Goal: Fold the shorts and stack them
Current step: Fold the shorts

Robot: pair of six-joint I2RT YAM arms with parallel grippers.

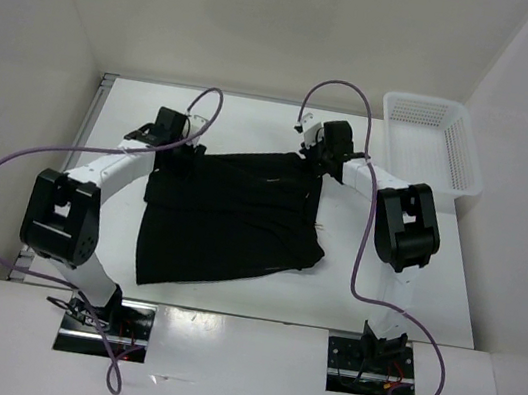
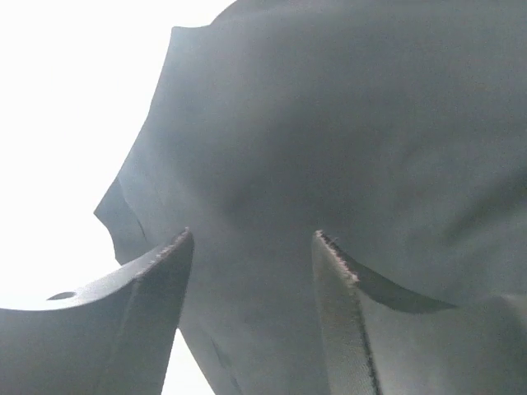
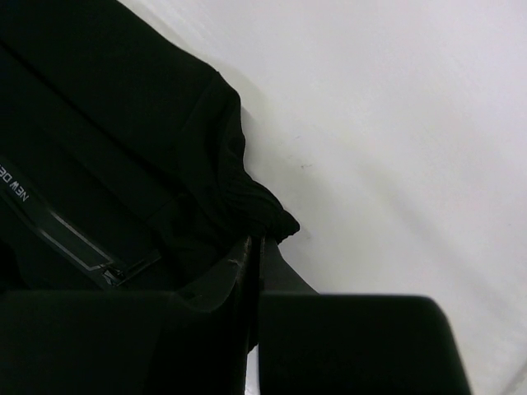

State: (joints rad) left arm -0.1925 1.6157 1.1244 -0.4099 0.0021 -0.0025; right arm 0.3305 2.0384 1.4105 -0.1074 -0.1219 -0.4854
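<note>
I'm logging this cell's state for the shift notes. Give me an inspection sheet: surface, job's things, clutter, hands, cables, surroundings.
Surface: white table, no spills or marks seen.
Job's things: black soft fabric shorts lying spread out between the arms, slightly rumpled, not yet folded.
Clutter: white plastic mesh basket at the far right corner, apart from the shorts; it looks empty.
Hands: left hand open, fingers apart over the shorts' far left edge. Right hand shut on the shorts' bunched far right corner.
Cables: purple cables, one looping from each wrist back to its base.
Surroundings: plain white walls on three sides; nothing else seen.
</note>
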